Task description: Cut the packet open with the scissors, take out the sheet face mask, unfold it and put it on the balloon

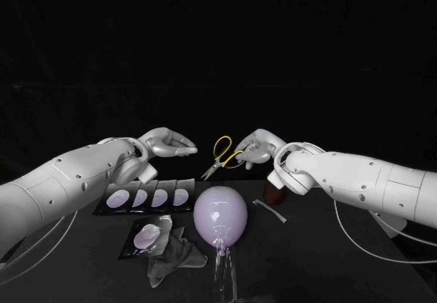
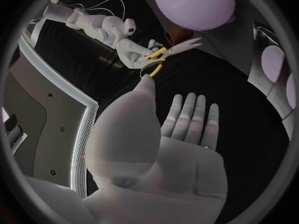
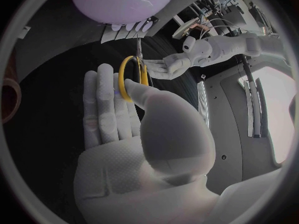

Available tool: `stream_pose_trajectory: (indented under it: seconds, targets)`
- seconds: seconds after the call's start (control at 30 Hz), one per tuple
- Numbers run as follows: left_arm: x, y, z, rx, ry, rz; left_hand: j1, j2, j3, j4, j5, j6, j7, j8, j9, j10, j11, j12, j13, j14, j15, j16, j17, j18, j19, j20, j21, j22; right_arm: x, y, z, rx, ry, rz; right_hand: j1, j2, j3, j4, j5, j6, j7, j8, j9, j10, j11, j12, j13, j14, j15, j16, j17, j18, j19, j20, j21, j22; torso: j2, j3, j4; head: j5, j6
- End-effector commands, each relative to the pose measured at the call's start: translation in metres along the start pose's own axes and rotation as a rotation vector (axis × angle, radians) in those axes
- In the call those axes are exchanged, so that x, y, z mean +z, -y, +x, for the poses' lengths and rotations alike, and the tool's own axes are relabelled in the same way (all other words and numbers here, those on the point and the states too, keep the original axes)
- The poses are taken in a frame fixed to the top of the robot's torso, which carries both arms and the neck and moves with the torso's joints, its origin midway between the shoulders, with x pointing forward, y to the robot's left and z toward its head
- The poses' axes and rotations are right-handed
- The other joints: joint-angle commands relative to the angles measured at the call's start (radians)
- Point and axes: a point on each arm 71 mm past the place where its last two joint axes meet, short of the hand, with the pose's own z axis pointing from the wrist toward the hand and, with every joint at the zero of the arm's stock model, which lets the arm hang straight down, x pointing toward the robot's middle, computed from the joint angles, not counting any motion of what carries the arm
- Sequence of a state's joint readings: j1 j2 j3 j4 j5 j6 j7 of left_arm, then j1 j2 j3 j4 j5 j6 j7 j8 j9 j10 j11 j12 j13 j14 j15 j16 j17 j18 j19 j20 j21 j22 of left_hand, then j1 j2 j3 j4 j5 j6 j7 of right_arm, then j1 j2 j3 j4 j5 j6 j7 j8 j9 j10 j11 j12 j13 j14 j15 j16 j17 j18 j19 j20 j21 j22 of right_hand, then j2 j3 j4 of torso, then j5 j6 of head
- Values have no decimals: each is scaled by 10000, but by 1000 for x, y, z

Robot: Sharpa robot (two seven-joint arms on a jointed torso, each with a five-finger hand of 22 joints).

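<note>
- Nearest the camera, a clear stand [image 1: 224, 273] rises from the black table [image 1: 346, 259] and carries the pale lilac balloon [image 1: 220, 216] on its top.
- Just left of the stand lies a crumpled grey cloth [image 1: 177, 259], a small gap away from the stand's foot.
- One packet [image 1: 148, 236] lies flat on the table, left of the balloon and just behind the cloth. Whether it is cut cannot be told.
- Behind it, a row of four more packets [image 1: 150, 197] lies side by side.
- A thin pale strip [image 1: 269, 210] lies on the table right of the balloon.
- The right hand [image 1: 256, 151] is raised behind the balloon and holds the scissors [image 1: 220, 159]. In the right wrist view the thumb passes through one yellow loop and the blades point toward the balloon.
- The left hand [image 1: 169, 143] is raised at the same level, apart from the scissors. In the left wrist view its fingers [image 2: 187, 115] are stretched out and the palm is empty.
- A brown cylinder [image 1: 275, 191] stands below the right wrist.
</note>
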State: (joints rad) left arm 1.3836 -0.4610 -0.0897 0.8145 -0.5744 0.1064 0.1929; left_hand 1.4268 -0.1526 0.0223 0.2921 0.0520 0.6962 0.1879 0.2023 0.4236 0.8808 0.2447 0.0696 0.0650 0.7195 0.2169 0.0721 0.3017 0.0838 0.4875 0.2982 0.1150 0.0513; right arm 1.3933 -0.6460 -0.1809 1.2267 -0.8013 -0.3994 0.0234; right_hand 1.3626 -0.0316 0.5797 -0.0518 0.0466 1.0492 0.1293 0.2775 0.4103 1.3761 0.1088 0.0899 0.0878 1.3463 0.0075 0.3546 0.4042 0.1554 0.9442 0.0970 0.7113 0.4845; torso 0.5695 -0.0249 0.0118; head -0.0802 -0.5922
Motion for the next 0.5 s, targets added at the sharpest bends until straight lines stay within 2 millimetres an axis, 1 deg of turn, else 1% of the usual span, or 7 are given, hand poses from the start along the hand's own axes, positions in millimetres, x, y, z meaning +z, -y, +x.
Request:
stream_pose_trajectory:
  seconds: [0.03,0.13,0.27,0.37,0.4,0.47,0.5]
  targets:
    - [-4,-1,-14,-96,972,279,41,130,-677,38,-31,-56,291,-40,-53,-58,-26,15,4,-43,6,-36,-65,-182,-38,-58,-36,11,-1,2,-3,-1966,-572,-55,-21,90,60,-120,18,8,-45,49,20,827,-604,-32,16,27,-120,5,23,175,-84,8,52,29,1,-3,-6,-51,-31]
    - [-10,-7,-24,-331,1357,233,67,236,-780,36,-32,7,359,-14,-62,-15,-63,37,9,139,-21,5,-26,-172,55,-61,-13,24,-3,8,-13,-2330,-299,78,-44,88,64,-133,17,16,-53,59,42,852,-612,-37,23,44,-127,9,55,180,-98,8,89,61,9,-5,1,-113,-43]
    - [-21,-16,-38,-614,1876,123,124,434,-822,24,-35,166,655,61,-66,163,-211,114,23,399,-119,81,10,-148,210,-66,31,42,-6,16,-32,-2584,204,308,-76,83,74,-159,18,37,-70,77,79,904,-629,-39,39,84,-144,20,112,193,-104,5,157,115,8,2,1,-233,-91]
    - [-33,-25,-49,-866,2310,43,149,513,-839,18,-34,281,736,118,-65,280,-237,159,29,506,-152,131,6,-110,545,-75,128,83,-10,21,-47,-2765,537,446,-85,78,77,-169,18,40,-74,81,90,914,-633,-43,42,92,-149,21,129,197,-108,4,176,131,4,2,3,-321,-145]
    - [-40,-30,-54,-1017,2535,21,215,600,-833,9,-35,395,749,171,-68,408,-263,205,31,652,-185,202,11,-34,1107,-87,299,152,-12,23,-56,-3012,706,469,-89,75,78,-174,18,41,-76,83,94,918,-635,-44,44,95,-150,21,136,198,-110,4,184,137,4,4,-2,-370,-161]
    - [-46,-33,-58,-1156,2710,20,256,634,-840,8,-33,455,740,195,-77,479,-271,226,27,759,-213,254,15,33,1597,-92,450,212,-15,25,-63,-3355,861,468,-96,74,81,-178,18,47,-80,87,103,929,-638,-46,47,103,-153,23,149,200,-113,4,199,150,1,4,-4,-461,-195]
    - [-49,-35,-60,-1247,2809,30,357,724,-807,-11,-28,615,708,271,-67,656,-345,302,43,1153,-315,463,86,260,2357,-181,778,347,-17,27,-69,-3614,979,472,-96,74,81,-178,18,47,-80,87,103,929,-638,-46,47,103,-153,23,149,200,-113,4,199,150,-6,3,-5,-504,-211]
